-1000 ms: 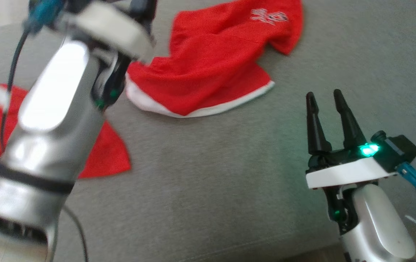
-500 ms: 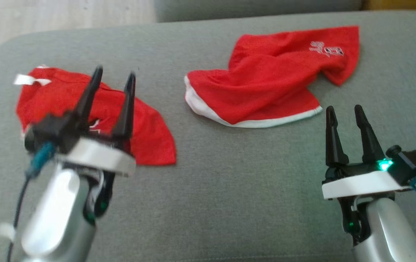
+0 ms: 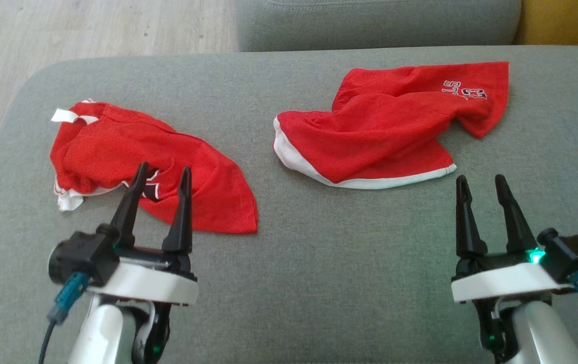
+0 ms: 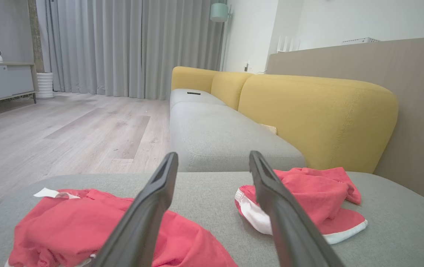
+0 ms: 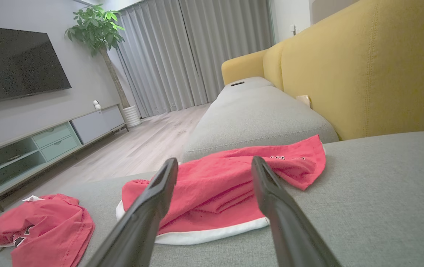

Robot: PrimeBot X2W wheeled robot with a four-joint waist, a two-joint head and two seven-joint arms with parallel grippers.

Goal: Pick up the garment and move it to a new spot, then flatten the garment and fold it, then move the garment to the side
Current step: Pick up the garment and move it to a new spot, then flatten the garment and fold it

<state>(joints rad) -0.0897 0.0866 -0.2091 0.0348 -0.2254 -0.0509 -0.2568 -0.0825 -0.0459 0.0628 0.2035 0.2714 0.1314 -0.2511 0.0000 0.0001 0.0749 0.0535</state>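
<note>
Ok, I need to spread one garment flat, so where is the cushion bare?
Widest bare patch: the near middle of the grey cushion, between the left pincer and the right pincer. A narrower strip runs between the left red garment and the right red garment. Cloth crowds the left and far right.

**Landmark:** white-hemmed red garment (image 3: pixel 385 131), crumpled on the grey cushion (image 3: pixel 319 283).
- **Left of it:** a bare strip of cushion, passable; then a second red garment (image 3: pixel 167 162), a low rumpled heap.
- **Nearer than it:** broad bare cushion, unobstructed.
- **Right of it:** bare cushion.
- **Beyond it:** another grey seat (image 3: pixel 370 20), with a yellow backrest (image 4: pixel 315 118) rising as a barrier.
</note>
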